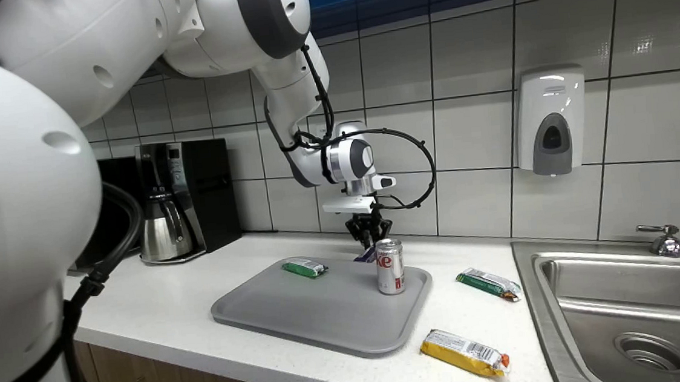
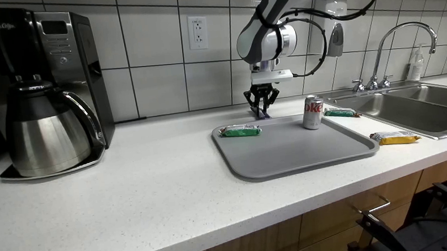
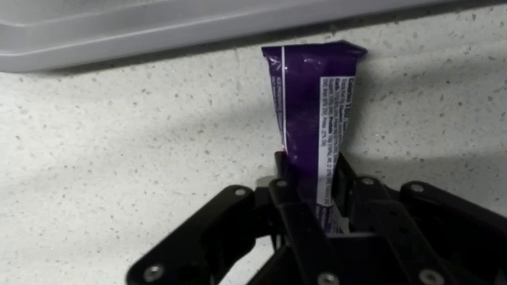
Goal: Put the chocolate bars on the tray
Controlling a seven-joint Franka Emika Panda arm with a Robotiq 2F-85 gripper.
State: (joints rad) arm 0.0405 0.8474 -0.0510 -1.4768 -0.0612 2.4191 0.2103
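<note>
My gripper (image 3: 311, 170) is shut on a purple-wrapped bar (image 3: 305, 111); the fingers press on both its sides and hide its lower part. In both exterior views the gripper (image 1: 369, 234) (image 2: 262, 107) points down behind the grey tray (image 1: 319, 314) (image 2: 291, 147), near the tiled wall. The bar is at or just above the counter; I cannot tell if it touches. One green bar (image 1: 305, 268) (image 2: 240, 131) lies on the tray's back left corner. Another green bar (image 1: 489, 284) (image 2: 341, 113) and a yellow bar (image 1: 465, 352) (image 2: 395, 137) lie on the counter between tray and sink.
A Coke can (image 1: 389, 266) (image 2: 313, 112) stands upright on the tray's back right part. The sink (image 1: 629, 320) is at the right. A coffee maker with a steel carafe (image 2: 47, 130) stands at the left. The tiled wall runs close behind the gripper. The tray's edge (image 3: 158, 43) shows in the wrist view.
</note>
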